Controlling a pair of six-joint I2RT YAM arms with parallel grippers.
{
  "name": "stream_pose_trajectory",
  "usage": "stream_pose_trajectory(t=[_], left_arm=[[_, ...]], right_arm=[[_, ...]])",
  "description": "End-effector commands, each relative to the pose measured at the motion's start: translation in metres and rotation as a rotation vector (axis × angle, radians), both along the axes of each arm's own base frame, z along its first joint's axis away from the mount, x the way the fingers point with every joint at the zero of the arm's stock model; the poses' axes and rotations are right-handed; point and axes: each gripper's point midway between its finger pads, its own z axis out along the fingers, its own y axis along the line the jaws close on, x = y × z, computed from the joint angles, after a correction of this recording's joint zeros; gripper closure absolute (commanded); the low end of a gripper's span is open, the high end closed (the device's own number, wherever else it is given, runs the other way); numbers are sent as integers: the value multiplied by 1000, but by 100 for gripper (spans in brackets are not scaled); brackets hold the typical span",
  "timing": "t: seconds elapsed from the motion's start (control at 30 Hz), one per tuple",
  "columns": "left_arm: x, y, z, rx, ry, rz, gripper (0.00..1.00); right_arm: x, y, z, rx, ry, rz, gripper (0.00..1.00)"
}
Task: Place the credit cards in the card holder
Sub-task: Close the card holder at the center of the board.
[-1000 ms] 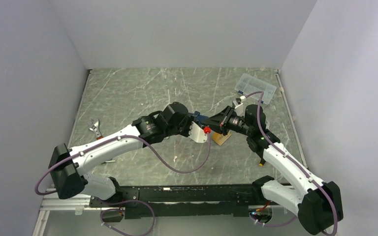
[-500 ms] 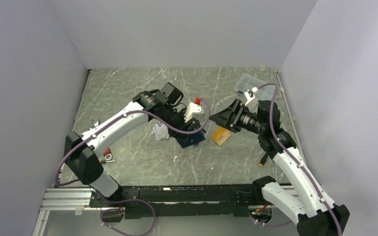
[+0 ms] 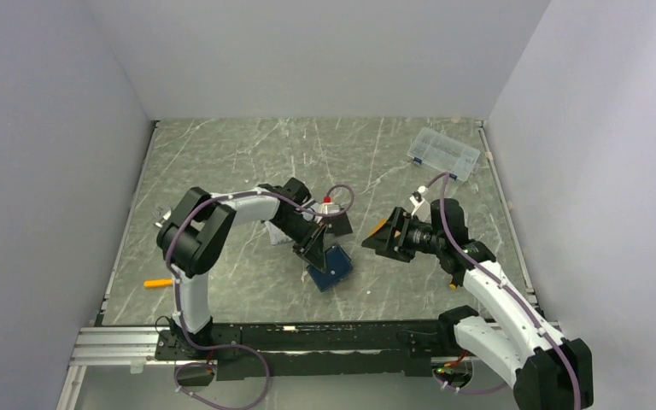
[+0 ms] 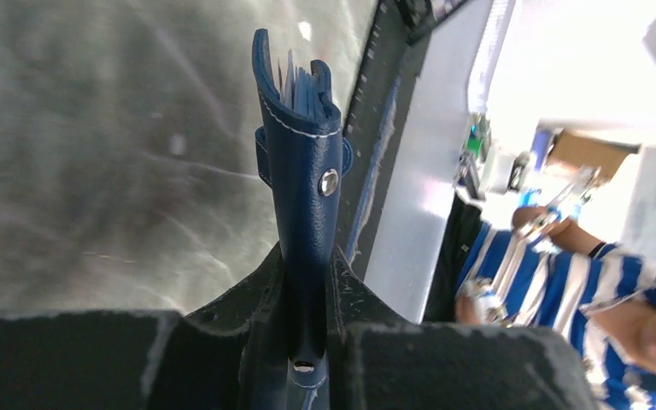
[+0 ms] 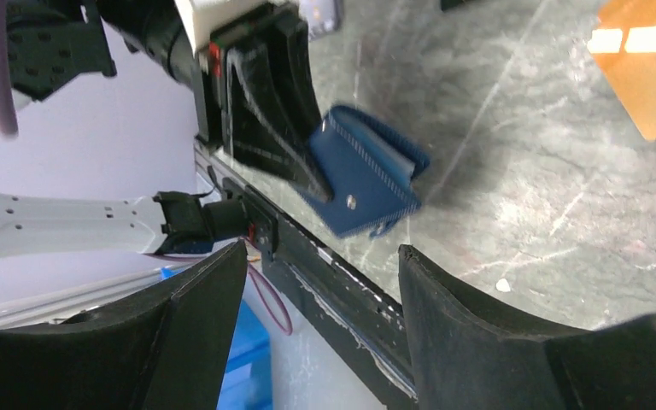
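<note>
Fingers point(image 4: 354, 299) of left gripper point(image 4: 306, 256) clamped on card holder point(image 4: 303, 162); right gripper point(image 5: 320, 252) spread, empty; holder likely soft, floppy; orange card point(image 5: 645, 68) likely stiff, slick: pinch edge.

Lab test cell: plain white walls point(image 3: 325, 51) around marbled table point(image 3: 222, 154), aluminium rail point(image 3: 111, 346) at near edge (person point(image 4: 547, 273) in striped shirt beside).

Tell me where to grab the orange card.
Take the corner nearest the open right gripper, coming steeply from above. The orange card lies flat on the table, untouched, so a tilted pinch across that exposed corner probably works best.
</note>
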Motion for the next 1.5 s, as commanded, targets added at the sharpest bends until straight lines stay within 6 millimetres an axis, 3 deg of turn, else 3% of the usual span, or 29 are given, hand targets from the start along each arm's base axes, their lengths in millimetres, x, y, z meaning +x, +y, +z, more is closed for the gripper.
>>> stream_pose_trajectory(t=[0.0, 0.17, 0.3, 0.57, 0.8, 1.0, 1.17, 1.47], left_arm=[[39, -9, -12, -27, 23, 123, 82], [60, -3, -32, 39, -32, 223, 81], [60, -3, -35, 43, -31, 250, 80], [61, 3, -33, 71, -109, 291, 80], [64, 9, -38, 143, -156, 330, 77], [65, 14, -45, 206, -150, 381, 60], [60, 17, -41, 222, -139, 357, 34], [63, 31, -12, 274, -233, 268, 30]], right_arm=[[-2, 4, -14, 16, 25, 28, 33], [-8, 22, -35, 31, 97, 47, 36], [-13, 45, -57, -73, 146, 94, 40], [15, 63, -67, -244, 118, 95, 44], [28, 83, -82, -391, 94, 138, 44], [22, 81, -95, -532, 94, 146, 47], [17, 71, -94, -544, 88, 113, 48], [13, 58, -91, -565, 83, 96, 46]])
